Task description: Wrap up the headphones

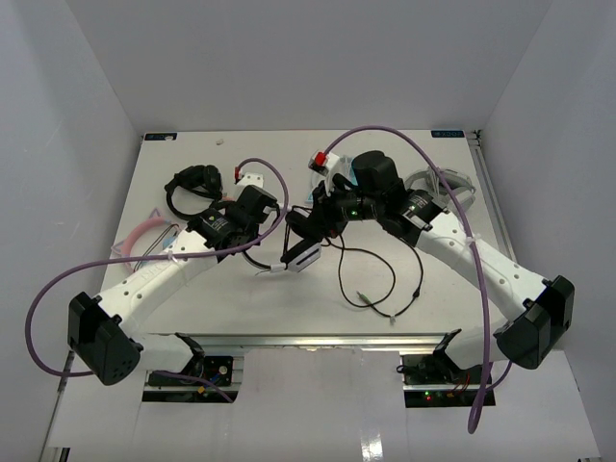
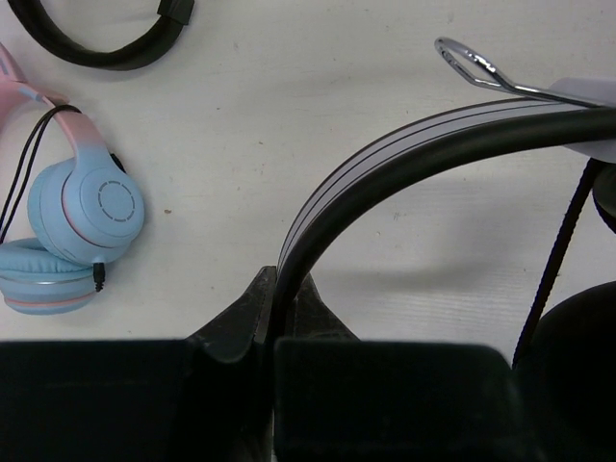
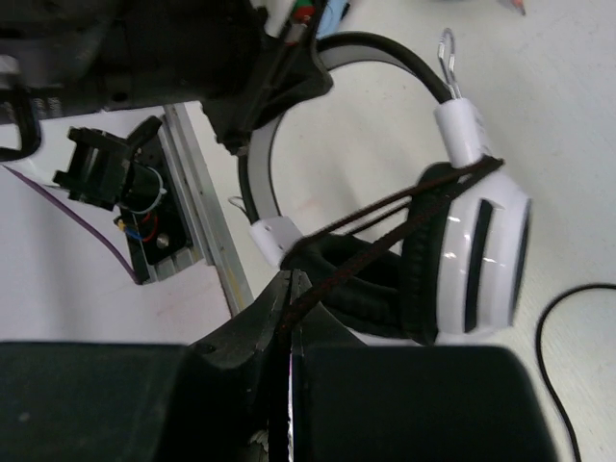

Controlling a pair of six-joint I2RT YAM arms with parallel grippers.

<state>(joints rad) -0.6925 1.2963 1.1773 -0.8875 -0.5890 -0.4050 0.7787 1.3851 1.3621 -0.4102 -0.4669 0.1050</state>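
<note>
White walls box in a pale table (image 1: 241, 298) on which both arms meet near the middle of the overhead view. The headphones (image 3: 481, 241) hang off the surface there, carried between the two arms. The left gripper (image 2: 279, 289) has its jaws pressed together on the headband (image 2: 404, 154). The right gripper (image 3: 289, 294) pinches the thin black cable (image 3: 390, 212) just below the ear cups. From that pinch the cord runs taut across the cups, and the rest of it trails loose over the table toward the lower right of the overhead frame. The headset looks light, a stiff plastic shell with a springy band, so a firm hold on the band should carry it without strain. Its smooth edge could still twist in the jaws if the cord is pulled hard. The cable is limp and thin, likely to slip through a loose pinch and to spring off the cups if tension drops. It is best held close to the wrap and drawn gently, well clear of the exposed wire slider (image 2: 481, 67). Three other sets lie apart on the table: pink-and-blue headphones (image 2: 77, 221), black headphones (image 1: 192, 183) at upper left, and grey-and-white headphones (image 1: 443, 183) at upper right.
</note>
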